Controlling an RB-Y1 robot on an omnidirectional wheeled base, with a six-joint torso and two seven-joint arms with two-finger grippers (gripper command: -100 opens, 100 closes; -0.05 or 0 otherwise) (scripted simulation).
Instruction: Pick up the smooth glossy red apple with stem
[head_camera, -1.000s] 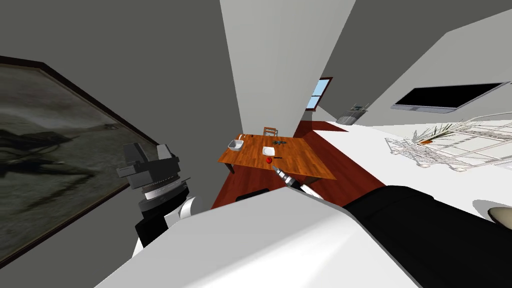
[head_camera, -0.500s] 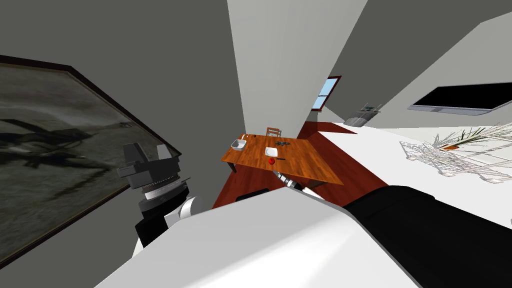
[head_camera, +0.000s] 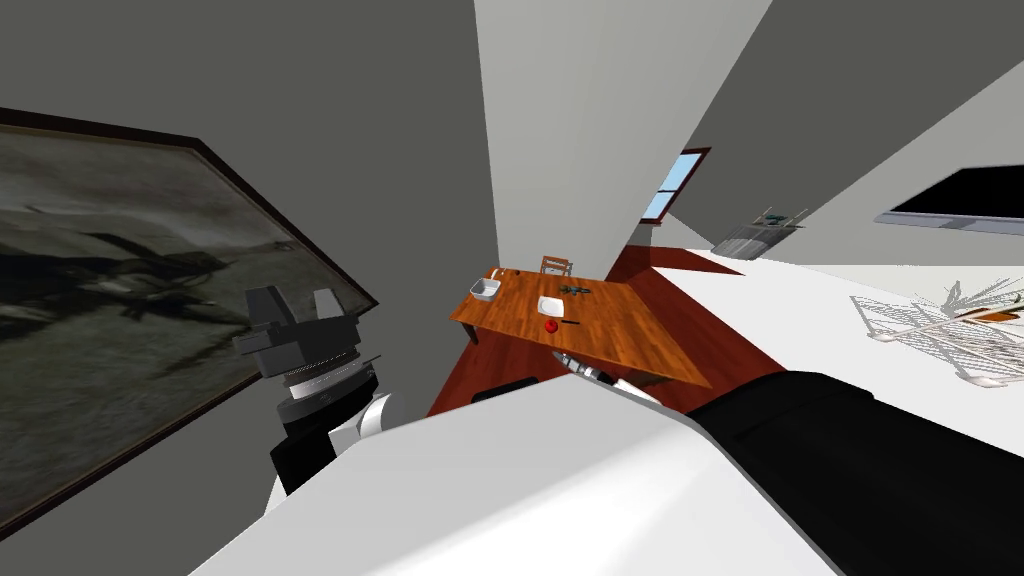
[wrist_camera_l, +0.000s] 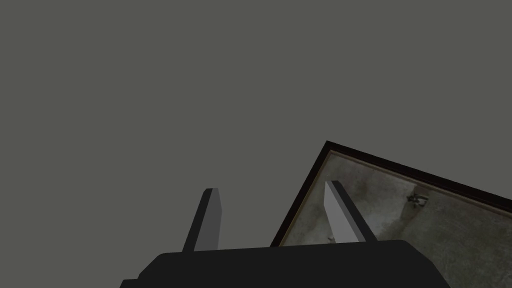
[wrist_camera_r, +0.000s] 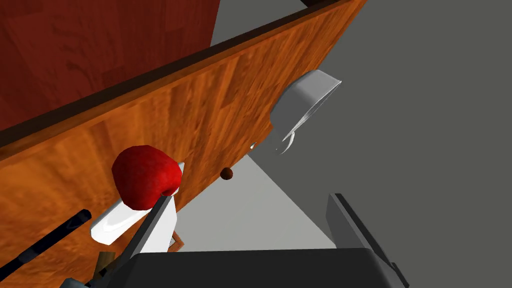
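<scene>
Right wrist view: the right gripper (wrist_camera_r: 250, 197) has its fingers spread apart with nothing between them. The red apple (wrist_camera_r: 145, 175) lies on the wooden bench (wrist_camera_r: 200, 115), just at the tip of one finger and outside the gap; I cannot tell whether they touch. A white plate (wrist_camera_r: 112, 225) lies just beyond the apple, and a grey bowl (wrist_camera_r: 300, 105) sits farther along the bench. In the head view the left gripper (head_camera: 297, 318) is raised at my left, fingers spread and empty.
</scene>
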